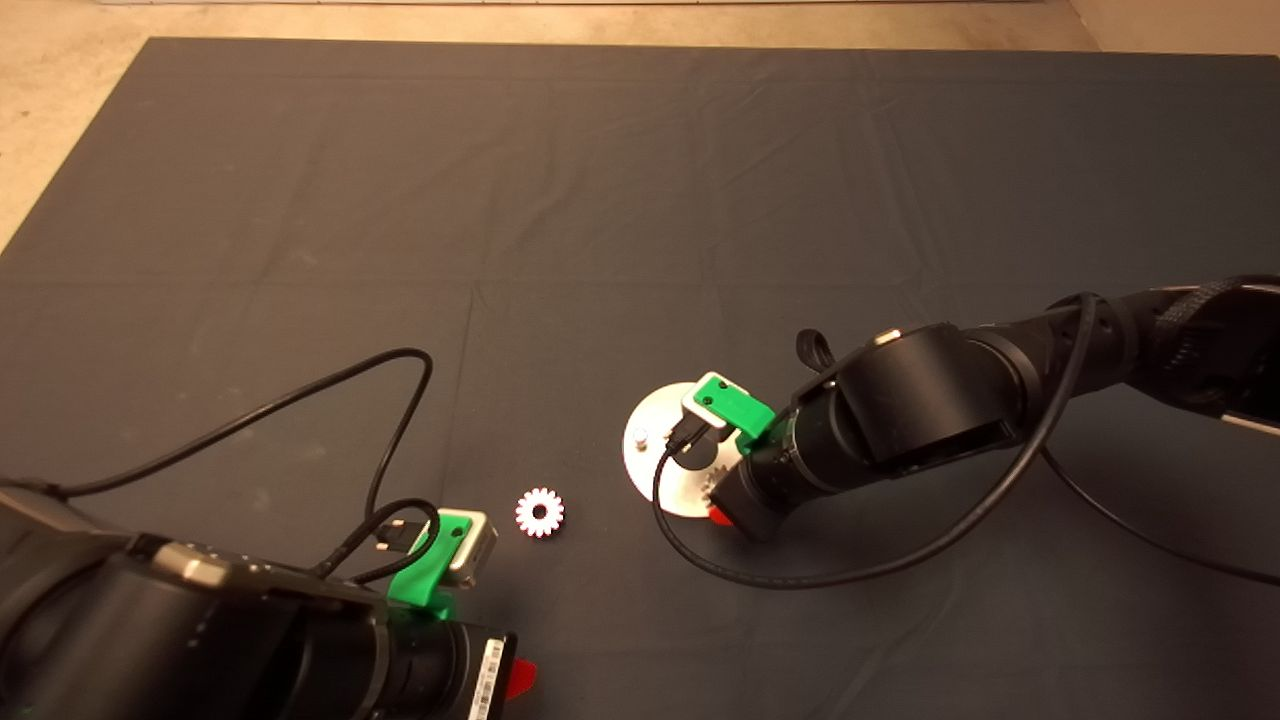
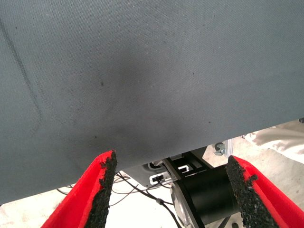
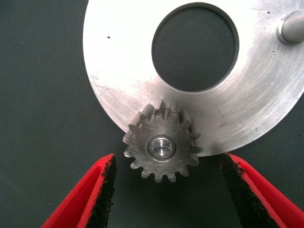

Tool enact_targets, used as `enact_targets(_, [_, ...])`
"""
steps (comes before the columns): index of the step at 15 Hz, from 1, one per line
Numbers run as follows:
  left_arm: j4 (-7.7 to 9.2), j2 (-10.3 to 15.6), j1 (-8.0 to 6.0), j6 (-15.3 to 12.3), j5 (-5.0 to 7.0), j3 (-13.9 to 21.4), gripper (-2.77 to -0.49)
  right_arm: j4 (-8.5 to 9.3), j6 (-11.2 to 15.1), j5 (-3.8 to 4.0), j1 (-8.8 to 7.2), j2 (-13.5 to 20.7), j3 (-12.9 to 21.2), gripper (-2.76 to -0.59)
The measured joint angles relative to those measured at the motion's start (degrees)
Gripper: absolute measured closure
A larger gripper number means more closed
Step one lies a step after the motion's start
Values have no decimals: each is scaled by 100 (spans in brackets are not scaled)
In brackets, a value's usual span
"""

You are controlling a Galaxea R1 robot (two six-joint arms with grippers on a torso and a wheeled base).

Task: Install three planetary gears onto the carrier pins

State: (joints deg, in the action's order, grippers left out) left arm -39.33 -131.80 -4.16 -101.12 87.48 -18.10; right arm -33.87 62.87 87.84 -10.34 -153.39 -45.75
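Hovering over the near edge of the disc (image 3: pixel 142 85), the right gripper (image 3: pixel 164 190) holds its two red fingers (image 3: pixel 92 194) wide apart with nothing between the pads. Just ahead of the fingertips, centred in the gap, a gear (image 3: pixel 161 147) sits flat on a pin (image 3: pixel 161 147) whose silver tip shows through the gear's centre hole. The gear's teeth overhang the disc rim toward the fingers, and neither pad touches them. Farther out from the fingers lies the disc's large centre hole, and beyond that, off to one side, a second pin (image 3: pixel 292 27) stands bare. In the head view the right arm reaches in over the disc (image 1: pixel 655 420) and covers much of it; another bare pin (image 1: pixel 640 436) shows near the disc's far-left rim.

A second gear (image 1: pixel 541 512), glaring white, lies flat on the mat (image 1: pixel 600 200), well apart from the disc and between the two arms. The left gripper (image 2: pixel 171 190) waits low at the mat's near edge, its fingers (image 2: pixel 102 190) also spread wide and empty, with the mat's edge and part of the robot's base seen past the fingertips.
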Motion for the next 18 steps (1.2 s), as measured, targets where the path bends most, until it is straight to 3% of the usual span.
enact_targets(5, [0,11,0,0,0,0,-162,7,2,1,-2,38,85,-190])
enact_targets(10, [0,41,0,0,0,0,-162,74,22,1,-72,38,274,-190])
enact_targets(12, [0,61,-2,0,0,0,-162,135,66,-3,-251,78,414,-190])
enact_targets(14, [0,107,-1,0,1,0,-162,244,113,-41,-568,305,605,-190])
enact_targets(16, [-2,105,-2,0,-2,0,-162,369,149,-32,-909,691,776,-190])
enact_targets(18, [0,112,-1,2,0,0,-162,577,151,-33,-1056,1343,987,-190])
